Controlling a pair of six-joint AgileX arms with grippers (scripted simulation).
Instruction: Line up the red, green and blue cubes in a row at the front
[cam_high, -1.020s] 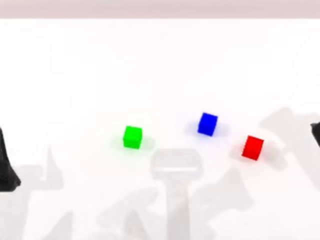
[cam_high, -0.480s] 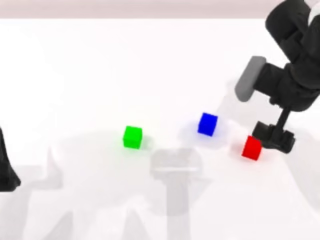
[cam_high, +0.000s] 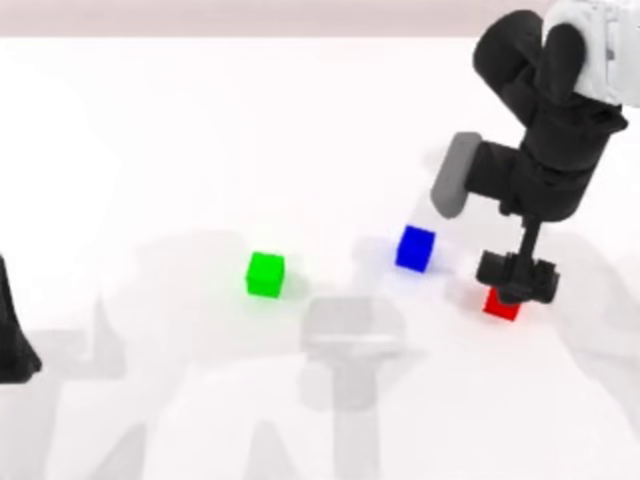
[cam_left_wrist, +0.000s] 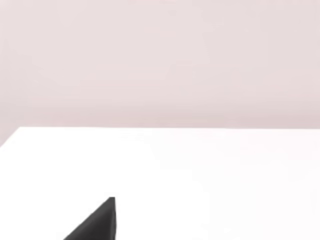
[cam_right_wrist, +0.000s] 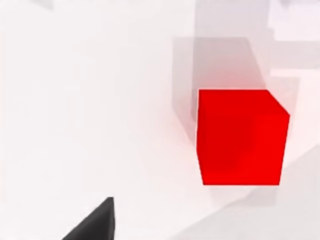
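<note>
Hovering over the red cube, right tool, grip state unclear; green cube and blue cube unplaced, nothing aligned.

- My left wrist camera shows the white table filling the lower half of the frame.
- A pale pinkish wall fills the upper half.
- A dark fingertip pokes in at the lower left edge.
- The table's corner sits at the left edge.
</note>
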